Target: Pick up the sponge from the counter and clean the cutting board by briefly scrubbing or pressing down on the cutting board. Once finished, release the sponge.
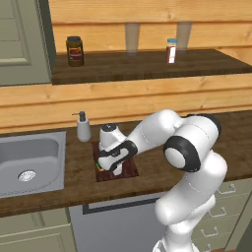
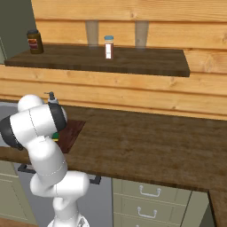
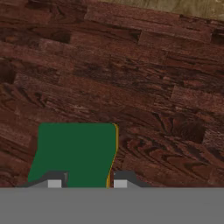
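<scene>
The gripper (image 3: 86, 180) clamps the sponge (image 3: 74, 153), green face showing. It hangs over the cutting board (image 1: 129, 170) near the board's left edge.

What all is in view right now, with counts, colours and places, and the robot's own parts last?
sponge: one, green face with yellow edge, between the fingertips over the board.
board: one, dark reddish-brown, on the counter right of the sink.
counter: one, dark brown wood grain, along the wall.
sink: one, grey steel, set in the counter's left end.
soap bottle: one, grey, behind the board beside the sink.
shelf: one, dark wood, above the counter.
jar: one, dark brown, left on the shelf.
shaker: one, white with blue cap, mid shelf.
drawers: pale green, under the counter.
arm: one, white with dark joints.
gripper: one, jaws shut on the sponge.
</scene>
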